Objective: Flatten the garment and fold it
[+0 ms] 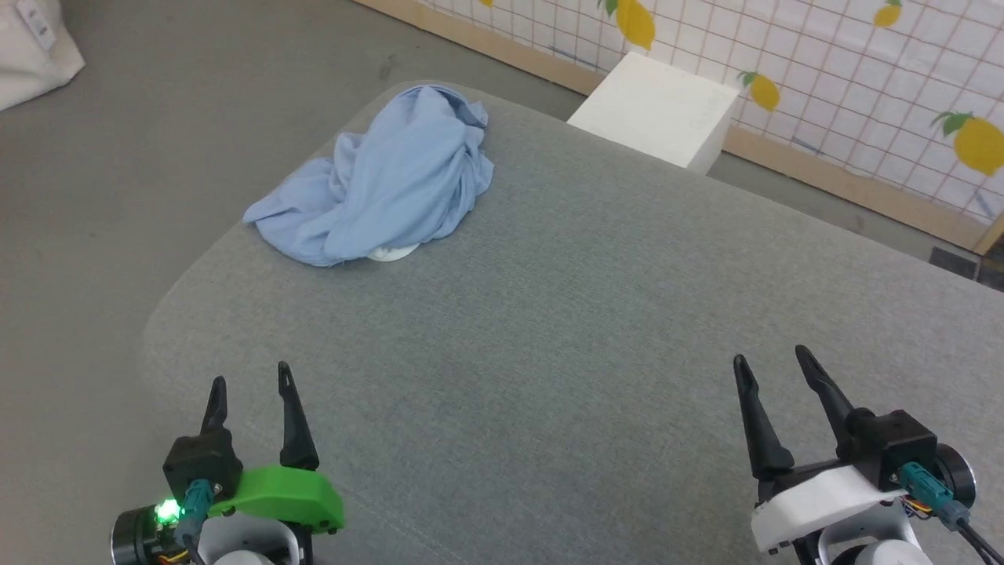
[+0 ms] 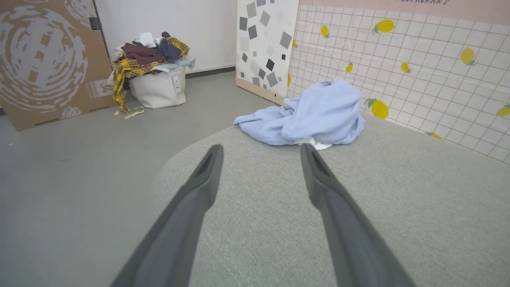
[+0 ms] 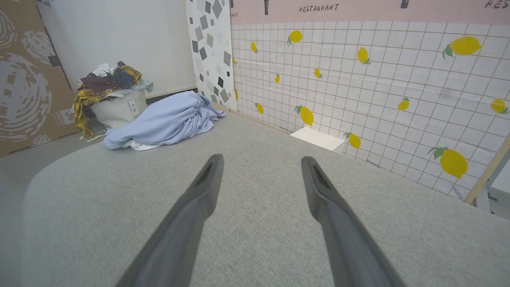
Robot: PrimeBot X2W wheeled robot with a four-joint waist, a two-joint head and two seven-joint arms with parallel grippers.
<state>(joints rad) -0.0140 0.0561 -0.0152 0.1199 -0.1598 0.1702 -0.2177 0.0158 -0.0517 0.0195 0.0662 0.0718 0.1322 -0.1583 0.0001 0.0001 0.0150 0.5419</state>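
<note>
Garment point(image 1: 392, 188) lies in a crumpled light blue heap at the far left of the tabletop point(image 1: 549, 314), close to its rounded left edge. The cloth is bunched and folded over itself, higher at the far end and spreading lower toward the left. A small white part of it point(image 1: 392, 253) peeks out from under the near edge. I cannot make out buttons or embroidery in the folds.

The tabletop is covered in grey woven fabric, and nothing touches the heap but that surface.

My left hand point(image 1: 251, 375) hovers over the near left corner, released, its two dark fingers spread and pointing toward the far side with nothing between them. It is well apart from the garment, which sits beyond it and a little to the right in the left wrist view. My right hand point(image 1: 770, 356) hangs over the near right part, likewise released and empty, fingers parted, far from the heap.

Beyond the far edge stands a white box point(image 1: 655, 106) on the grey floor point(image 1: 118, 157), against a white tiled wall with yellow lemons point(image 1: 863, 71). Farther left, in the left wrist view, a pale basket point(image 2: 157, 89) heaped with mixed clothes sits beside a printed cardboard panel point(image 2: 44, 59).
</note>
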